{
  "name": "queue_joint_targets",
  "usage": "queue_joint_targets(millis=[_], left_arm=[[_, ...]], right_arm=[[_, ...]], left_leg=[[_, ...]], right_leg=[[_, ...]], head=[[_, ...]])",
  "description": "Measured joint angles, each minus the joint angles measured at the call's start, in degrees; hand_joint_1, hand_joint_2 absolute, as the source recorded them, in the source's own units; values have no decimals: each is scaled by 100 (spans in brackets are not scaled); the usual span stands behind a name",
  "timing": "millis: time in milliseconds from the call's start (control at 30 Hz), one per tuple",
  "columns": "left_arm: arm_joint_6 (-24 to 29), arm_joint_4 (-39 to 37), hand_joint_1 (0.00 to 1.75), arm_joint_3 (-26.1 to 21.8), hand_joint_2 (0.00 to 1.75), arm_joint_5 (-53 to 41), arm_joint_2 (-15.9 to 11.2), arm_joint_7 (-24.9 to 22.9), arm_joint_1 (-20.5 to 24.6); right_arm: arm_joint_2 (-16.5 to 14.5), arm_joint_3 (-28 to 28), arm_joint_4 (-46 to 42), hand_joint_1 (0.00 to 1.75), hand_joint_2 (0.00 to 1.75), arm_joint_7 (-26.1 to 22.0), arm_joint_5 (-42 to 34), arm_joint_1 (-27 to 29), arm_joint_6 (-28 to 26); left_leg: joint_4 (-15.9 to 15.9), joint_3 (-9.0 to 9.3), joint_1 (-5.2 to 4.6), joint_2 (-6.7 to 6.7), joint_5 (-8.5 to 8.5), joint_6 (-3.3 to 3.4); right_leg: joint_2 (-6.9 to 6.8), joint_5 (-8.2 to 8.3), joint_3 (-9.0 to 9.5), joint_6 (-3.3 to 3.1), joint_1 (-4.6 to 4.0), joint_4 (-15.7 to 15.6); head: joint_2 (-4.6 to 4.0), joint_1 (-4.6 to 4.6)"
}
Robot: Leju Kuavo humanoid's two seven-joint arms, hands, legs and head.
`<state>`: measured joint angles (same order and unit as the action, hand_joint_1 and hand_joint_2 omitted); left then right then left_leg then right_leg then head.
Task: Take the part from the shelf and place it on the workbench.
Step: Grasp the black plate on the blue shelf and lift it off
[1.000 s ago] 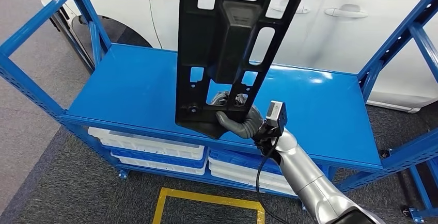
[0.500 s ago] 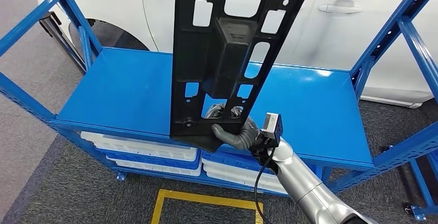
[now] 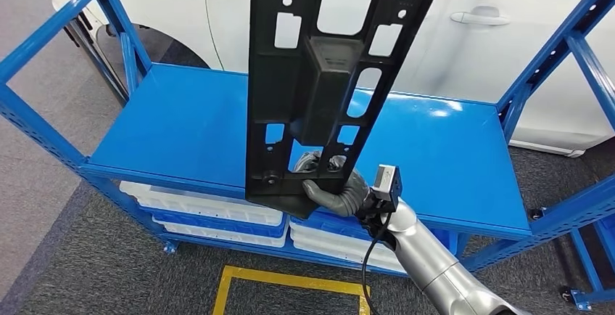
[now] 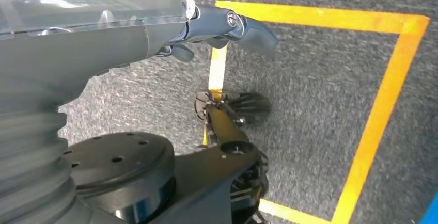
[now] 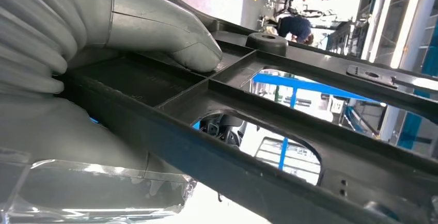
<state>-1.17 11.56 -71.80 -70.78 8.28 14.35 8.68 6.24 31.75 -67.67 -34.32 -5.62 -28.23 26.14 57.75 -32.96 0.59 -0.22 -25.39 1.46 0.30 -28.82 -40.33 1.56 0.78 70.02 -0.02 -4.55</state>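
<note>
- While the right hand (image 3: 335,186) grips its bottom edge, the black plastic panel (image 3: 326,75) stands upright above the blue shelf (image 3: 181,126).
- Stiff, long, probably top-heavy; hold low, firmly.
- Left hand (image 4: 227,28) hangs with nothing in it, fingers loosely curled.

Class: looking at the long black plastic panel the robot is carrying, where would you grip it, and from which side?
Grip the solid bottom edge of the long black plastic panel, from below, as the right hand does: thumb on a flat ribbed pocket, fingers behind. Higher up it is mostly cut-outs and a raised box.
</note>
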Motion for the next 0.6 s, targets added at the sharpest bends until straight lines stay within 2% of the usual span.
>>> queue_joint_targets(millis=[67,100,200,267,300,367,400,433,467,500,567,600], left_arm=[[37,0,0,0,175,1,-1,-43,8],[58,0,0,0,175,1,-1,-62,12],[88,0,0,-1,175,4,-1,-100,15],[89,0,0,-2,175,13,-1,-113,17],[87,0,0,-2,175,18,-2,-121,18],[78,0,0,-4,175,33,-2,-157,15],[72,0,0,-5,175,44,-1,-184,11],[66,0,0,-8,175,54,-1,-210,6],[61,0,0,-10,175,61,0,-231,3],[58,0,0,-12,175,64,0,-243,4],[52,0,0,-18,175,72,-1,-256,15],[46,0,0,-22,175,76,-1,-261,23]], right_arm=[[8,-1,-5,168,175,-14,0,-5,-3],[8,-2,-8,168,175,-18,0,-6,-4],[15,-2,-13,168,175,-25,0,-2,-5],[18,-2,-24,168,175,-26,0,-8,-6],[17,-2,-31,168,175,-26,-1,-10,-6],[16,-2,-38,168,175,-24,-2,-8,-11],[16,-2,-38,168,175,-22,-2,-2,-16],[16,-2,-37,168,175,-19,-3,3,-21],[16,-2,-37,168,175,-16,-4,8,-26],[16,-2,-37,168,175,-15,-7,10,-26],[17,-3,-37,168,175,-15,-17,7,-30],[17,-4,-37,168,175,-15,-22,6,-32]], left_leg=[[24,0,-9,-2,-22,-36],[31,-5,-18,-1,-31,-62],[25,-19,-32,1,-41,-146],[184,-81,-23,2,-171,-199],[420,-182,-17,3,-319,-218],[1178,-518,-6,2,-690,-249],[1526,-680,0,3,-812,-263],[1715,-772,5,3,-836,-273],[1678,-760,10,3,-747,-278],[1422,-645,15,3,-565,-277],[640,-279,14,1,-180,-253],[350,-147,8,-4,-79,-233]], right_leg=[[-14,308,396,-37,-6,-813],[-17,376,516,-63,-18,-1066],[-13,392,549,-156,-40,-1177],[-18,414,562,-233,-19,-1214],[-23,422,570,-264,-9,-1231],[-27,420,569,-294,-18,-1233],[-27,419,568,-297,-23,-1231],[-25,417,567,-298,-26,-1228],[-21,415,567,-296,-27,-1221],[-16,409,568,-288,-27,-1209],[-4,393,558,-255,-37,-1159],[-1,391,541,-228,-45,-1132]], head=[[0,0],[0,0],[0,-2],[0,-2],[0,-2],[0,-2],[0,-2],[0,-2],[0,-2],[0,-2],[0,-2],[0,-2]])
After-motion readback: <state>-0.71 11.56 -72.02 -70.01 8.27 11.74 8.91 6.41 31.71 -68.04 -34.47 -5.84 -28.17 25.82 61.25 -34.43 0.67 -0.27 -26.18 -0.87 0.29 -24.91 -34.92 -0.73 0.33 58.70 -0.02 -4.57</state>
